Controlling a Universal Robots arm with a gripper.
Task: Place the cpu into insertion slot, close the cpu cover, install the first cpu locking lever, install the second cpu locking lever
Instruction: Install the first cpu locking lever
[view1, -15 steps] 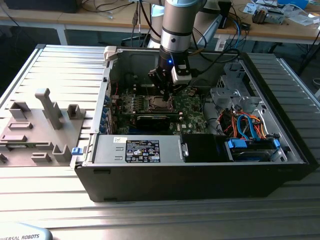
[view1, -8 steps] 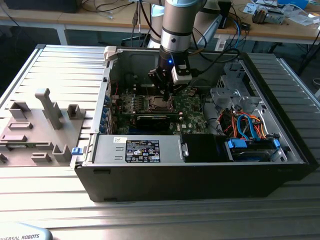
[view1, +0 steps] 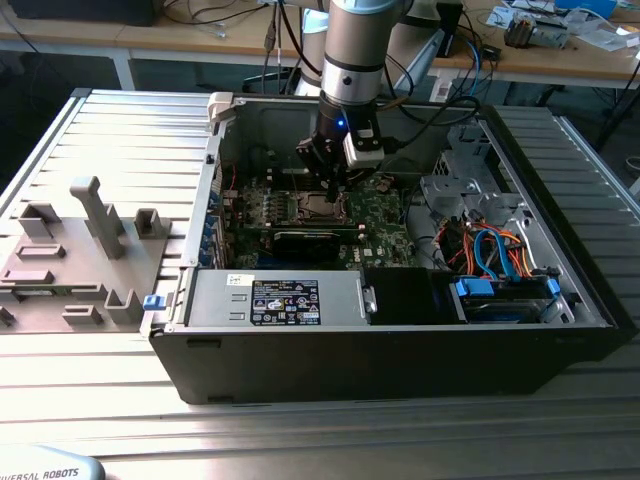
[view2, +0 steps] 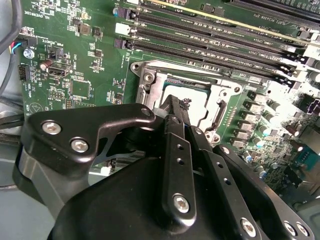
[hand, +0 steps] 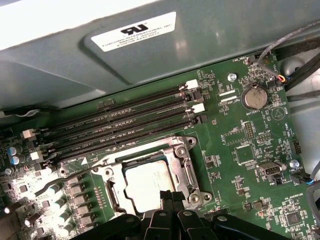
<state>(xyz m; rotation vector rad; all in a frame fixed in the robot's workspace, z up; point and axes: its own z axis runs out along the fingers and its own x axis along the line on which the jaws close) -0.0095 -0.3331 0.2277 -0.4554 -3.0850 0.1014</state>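
In the exterior view my pincer (view1: 335, 185) hangs inside the open computer case (view1: 400, 350) that stands on the ribbed worktop (view1: 300, 440). It is just above the insertion slot (view1: 325, 208), near the middle of the green motherboard (view1: 385, 225).

In the second wrist view the pincer (view2: 176, 102) has its 2 fingers pressed together. Their tips are over the edge of the cpu cover (view2: 225, 95), and I cannot tell whether they touch it. The cpu (view2: 200, 107) shows silver-grey through the cover's cut-out, with the memory slots (view2: 210, 35) running along the far side.

In the first wrist view the cpu (hand: 145, 182) sits in the slot and the cpu cover (hand: 182, 162) lies flat around it. The pincer (hand: 170, 196) tips meet at the cover's near edge. A bent wire lever (hand: 50, 184) runs beside the cover; whether it is latched I cannot tell. A round battery (hand: 254, 97) sits well apart, toward the board's corner.
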